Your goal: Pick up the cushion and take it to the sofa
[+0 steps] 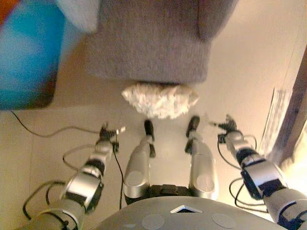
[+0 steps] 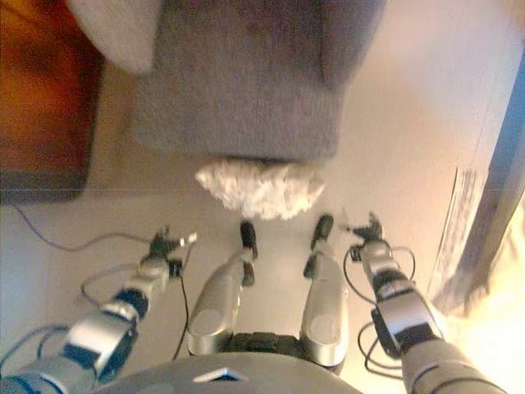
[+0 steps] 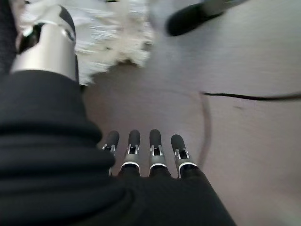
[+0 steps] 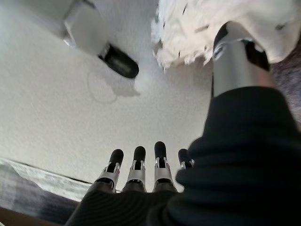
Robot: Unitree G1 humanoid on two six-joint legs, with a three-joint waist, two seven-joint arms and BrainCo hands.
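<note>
Two hands are seen low over the pale floor, one to each side of the scene. The left hand is held with its fingers straight and spread in a row, its thumb apart, and nothing is grasped. The right hand is held likewise: fingers extended, thumb clear, nothing enclosed. Neither hand is in contact with any object.

Beyond and between the hands, the cushion is found on the floor. It is white and shaggy, and it is laid flat with its long axis running from side to side, parallel to the front edge of the sofa. Its far edge is touching, or just under, the base of the sofa; which of the two cannot be told.

The grey sofa is located directly behind the cushion. A pale armrest is seen at its left side. A blue object is placed on the floor to the left of the sofa, and a striped rug edge is visible at the right.
</note>
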